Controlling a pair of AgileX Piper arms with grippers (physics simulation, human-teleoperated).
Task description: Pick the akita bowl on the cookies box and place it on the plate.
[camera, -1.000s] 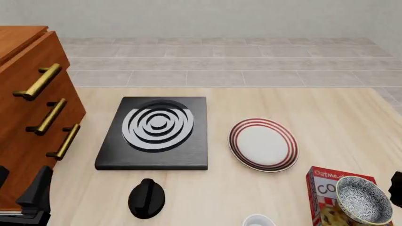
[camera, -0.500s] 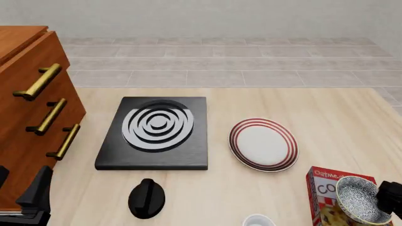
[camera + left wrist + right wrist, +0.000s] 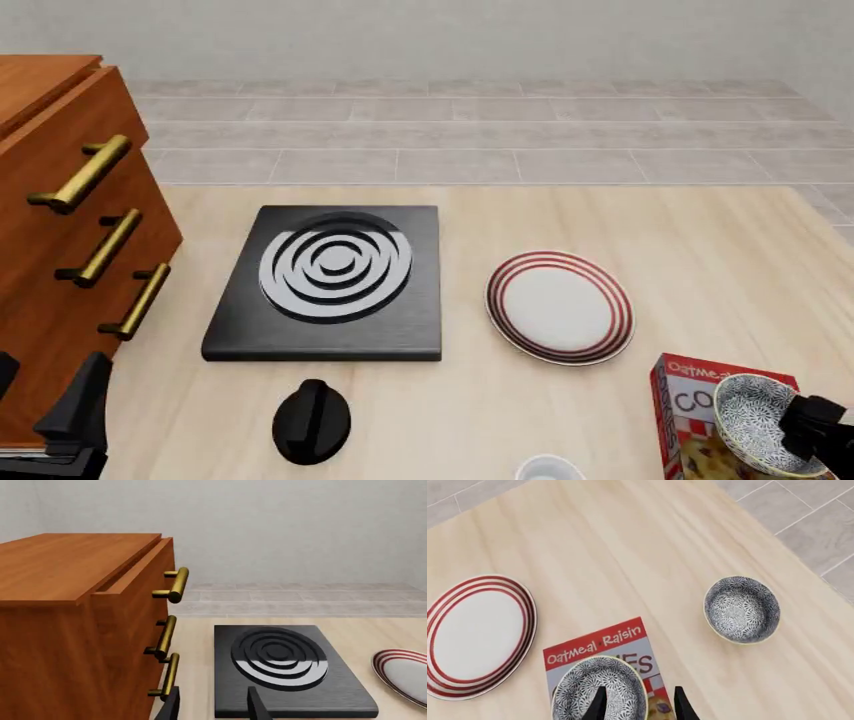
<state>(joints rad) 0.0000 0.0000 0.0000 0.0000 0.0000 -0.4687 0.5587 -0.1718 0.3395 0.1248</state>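
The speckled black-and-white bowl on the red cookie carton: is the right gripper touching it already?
Cannot tell. In the right wrist view the right gripper straddles the speckled bowl's rim, but neither contact nor gap is plain.

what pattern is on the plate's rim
Concentric dark red rings on white plate, clearest in the front view.

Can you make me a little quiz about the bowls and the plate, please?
1. True or false: the plate has nothing on it.
2. What does the akita bowl by the right pincer rest on? A: the stove. B: the cookies box. C: the cabinet.
3. How many speckled bowls does the right wrist view show?
Key: 1 true; 2 B; 3 two.
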